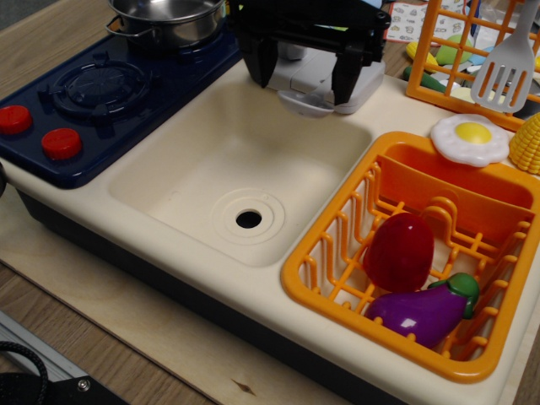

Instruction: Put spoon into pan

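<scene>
The steel pan (165, 18) stands on the far burner of the blue toy stove (101, 93) at the top left. The spoon lies on the grey faucet base (308, 74) behind the sink. Only its grey bowl (304, 103) shows, at the base's front edge. Its light blue handle is hidden behind my gripper. My black gripper (302, 74) is open, low over the faucet base. One finger (258, 61) is left of the base and the other finger (346, 80) stands by the spoon's neck. It holds nothing.
A cream sink basin (240, 169) with a drain hole lies in front. An orange dish rack (337, 278) at the right holds a purple eggplant (422, 312) and a red vegetable (399, 251). A fried egg (470, 138), corn (527, 145) and a grey slotted spatula (506, 72) are at the far right.
</scene>
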You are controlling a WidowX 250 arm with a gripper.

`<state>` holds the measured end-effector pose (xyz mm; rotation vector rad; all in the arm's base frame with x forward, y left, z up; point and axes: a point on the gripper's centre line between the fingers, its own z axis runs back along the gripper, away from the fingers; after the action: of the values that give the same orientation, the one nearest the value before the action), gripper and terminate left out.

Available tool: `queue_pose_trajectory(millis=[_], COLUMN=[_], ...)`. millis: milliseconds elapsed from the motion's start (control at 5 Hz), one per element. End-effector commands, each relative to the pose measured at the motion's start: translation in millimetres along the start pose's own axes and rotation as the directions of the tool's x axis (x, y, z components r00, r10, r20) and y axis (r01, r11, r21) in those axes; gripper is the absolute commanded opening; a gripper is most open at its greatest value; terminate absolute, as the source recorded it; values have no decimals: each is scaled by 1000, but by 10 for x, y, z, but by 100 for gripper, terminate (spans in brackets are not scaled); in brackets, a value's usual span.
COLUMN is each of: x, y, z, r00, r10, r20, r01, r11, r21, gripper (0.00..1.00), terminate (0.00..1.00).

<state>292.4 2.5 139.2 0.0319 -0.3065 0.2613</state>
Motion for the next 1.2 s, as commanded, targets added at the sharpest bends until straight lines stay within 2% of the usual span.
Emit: queue_pose_trajectory(millis=[0, 200, 400, 600, 800, 1000], x=[-2, 3, -2, 16, 4, -171], y=[16, 62, 64, 28, -33, -149], z=[-95, -164, -207, -133, -10, 220], r00=[999, 999, 998, 999, 996, 968], r10=[12, 22, 41, 43, 87, 237], r20=[49, 43, 38, 30, -21, -82], r01=[-10, -19, -38, -41, -88, -236], r11=[999, 998, 996, 997, 994, 972], r21=[-39, -67, -84, -62, -66, 15], gripper=[100, 100, 0, 0, 0, 0], terminate=[0, 0, 0, 0, 0, 0])
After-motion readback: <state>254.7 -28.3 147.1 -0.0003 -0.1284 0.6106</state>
